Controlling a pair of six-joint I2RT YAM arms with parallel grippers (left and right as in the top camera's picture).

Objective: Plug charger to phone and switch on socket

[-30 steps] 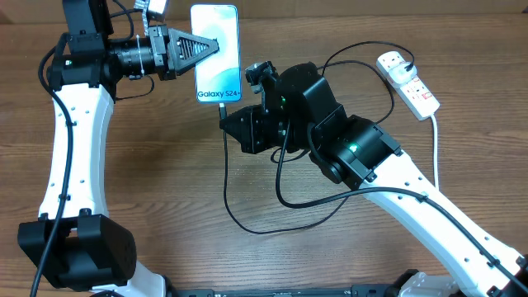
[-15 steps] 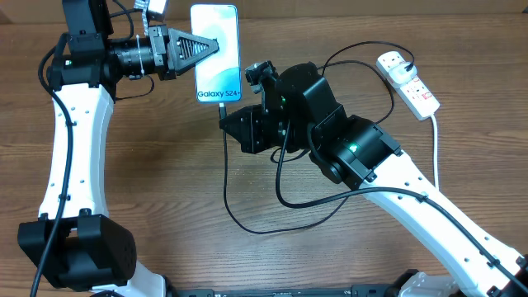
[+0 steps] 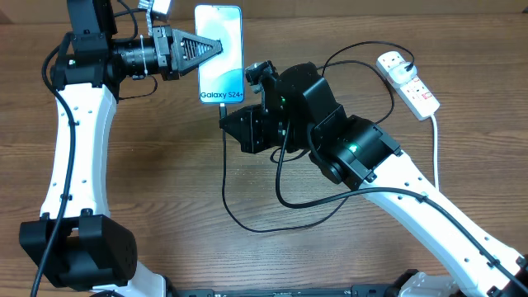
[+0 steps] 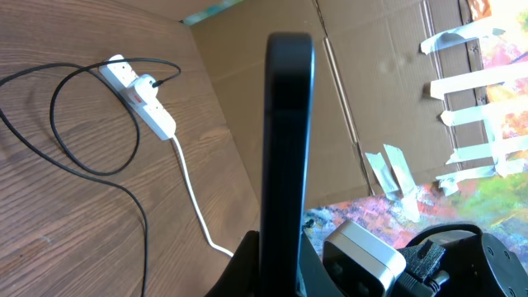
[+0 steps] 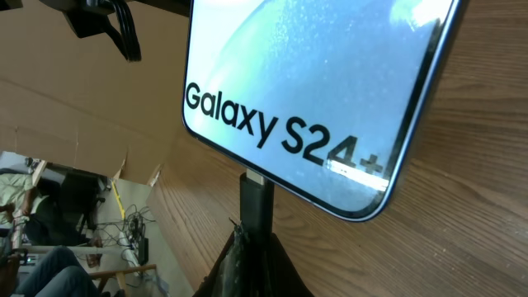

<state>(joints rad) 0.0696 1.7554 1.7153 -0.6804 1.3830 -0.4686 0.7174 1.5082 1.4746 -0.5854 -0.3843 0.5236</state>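
Observation:
The phone [image 3: 219, 51] with its light blue "Galaxy S24+" screen is held by my left gripper [image 3: 205, 46], which is shut on its left edge. The left wrist view shows the phone edge-on [image 4: 285, 140]. My right gripper [image 3: 232, 118] is shut on the black connector of the charger [image 3: 226, 177]. In the right wrist view the connector tip [image 5: 256, 194] meets the phone's bottom edge [image 5: 330, 91]. The black cable loops over the table to a white plug in the socket [image 3: 408, 81], also seen in the left wrist view [image 4: 140, 95].
The thick white cord [image 3: 435, 153] runs from the socket down the right side, beside my right arm. A cardboard wall [image 4: 363, 91] stands behind the table's far edge.
My left gripper and the phone have shifted slightly to the right. The right gripper has not moved.

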